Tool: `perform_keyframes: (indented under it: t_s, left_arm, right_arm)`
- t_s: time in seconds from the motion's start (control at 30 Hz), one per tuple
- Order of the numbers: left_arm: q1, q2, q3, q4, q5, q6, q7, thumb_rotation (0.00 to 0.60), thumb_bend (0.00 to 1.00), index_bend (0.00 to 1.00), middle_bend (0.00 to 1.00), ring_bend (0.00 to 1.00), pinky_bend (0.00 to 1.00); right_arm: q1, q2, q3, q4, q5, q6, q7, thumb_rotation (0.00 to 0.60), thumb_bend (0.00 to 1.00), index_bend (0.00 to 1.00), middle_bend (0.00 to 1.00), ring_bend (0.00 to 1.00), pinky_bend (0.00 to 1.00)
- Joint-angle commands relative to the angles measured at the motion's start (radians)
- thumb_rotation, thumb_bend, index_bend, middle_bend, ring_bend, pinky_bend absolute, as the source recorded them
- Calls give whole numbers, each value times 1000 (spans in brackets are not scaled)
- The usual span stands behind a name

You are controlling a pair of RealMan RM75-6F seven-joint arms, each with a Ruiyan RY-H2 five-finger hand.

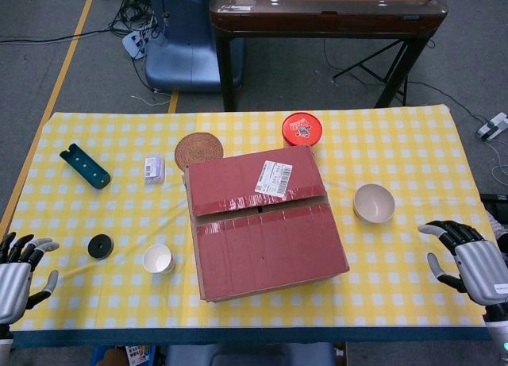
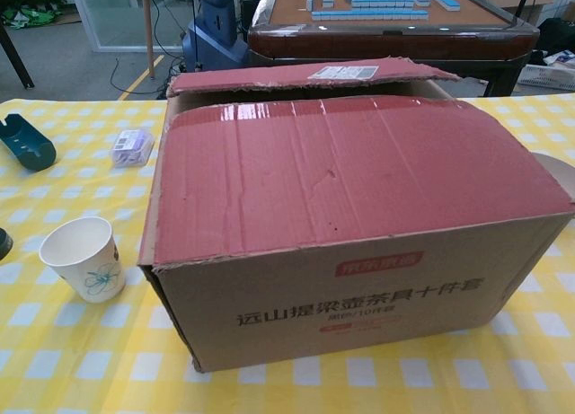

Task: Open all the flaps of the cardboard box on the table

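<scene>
Mid-table you have one cardboard box (image 1: 262,220), both red top flaps (image 2: 350,176) down. Around it: one paper cup (image 1: 158,259), one bowl (image 1: 374,202), one red tin (image 1: 302,129). Your left hand (image 1: 17,272) and right hand (image 1: 475,260) sit released, holding nothing, at the table's near corners.

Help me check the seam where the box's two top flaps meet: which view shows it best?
Head view: it looks straight down on the cardboard box, showing the gap between both flaps. The chest view shows the near flap foreshortened, the far one edge-on.

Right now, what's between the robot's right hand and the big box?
In the head view, a beige bowl sits on the checkered cloth between the right hand and the cardboard box; nothing else lies there.
</scene>
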Motion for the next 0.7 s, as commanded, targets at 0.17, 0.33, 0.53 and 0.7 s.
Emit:
perform_keyframes:
  t_s: [0.17, 0.33, 0.53, 0.7]
  left_arm:
    - [1, 5, -3, 3, -5, 2, -7, 600, 437, 366, 259, 131, 0]
    - [4, 8, -3, 4, -3, 7, -16, 600, 437, 366, 259, 131, 0]
    - [6, 10, -2, 8, -3, 8, -25, 600, 437, 369, 259, 131, 0]
    - [6, 12, 0, 12, -8, 2, -32, 600, 437, 381, 259, 131, 0]
  right_arm:
    - [3, -2, 1, -4, -3, -2, -3, 600, 427, 268, 270, 222, 261]
    - [5, -1, 3, -10, -10, 3, -7, 600, 427, 268, 270, 222, 261]
    - [15, 3, 9, -20, -6, -7, -17, 600, 427, 268, 270, 222, 261]
    - [29, 9, 16, -32, -6, -21, -33, 600, 427, 268, 270, 222, 261]
